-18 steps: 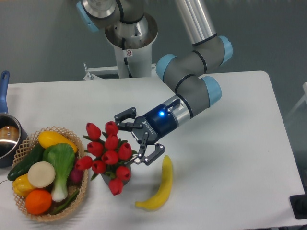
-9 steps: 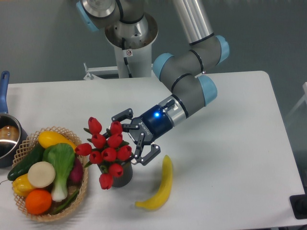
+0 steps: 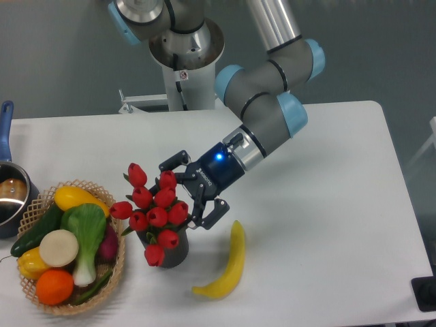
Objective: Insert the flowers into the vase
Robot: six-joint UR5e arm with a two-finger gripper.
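Observation:
The red tulips (image 3: 155, 204) stand in a bunch with their stems down in the dark grey vase (image 3: 176, 255), left of the table's middle. The buds lean left, and one hangs over the vase's front rim. My gripper (image 3: 196, 188) is just right of the buds, pointing down-left at them. Its jaws are spread wide, one finger (image 3: 174, 162) behind the bunch and one (image 3: 214, 211) beside the vase's right rim. Neither finger presses on the flowers.
A wicker basket (image 3: 122, 255) of vegetables and fruit stands directly left of the vase. A banana (image 3: 228, 266) lies just right of it. A metal pot with a blue handle (image 3: 10, 194) sits at the left edge. The robot base (image 3: 184, 61) is at the back.
The tulip bunch stands more upright, so more of the vase shows beneath it. My gripper has hardly moved, jaws still spread.

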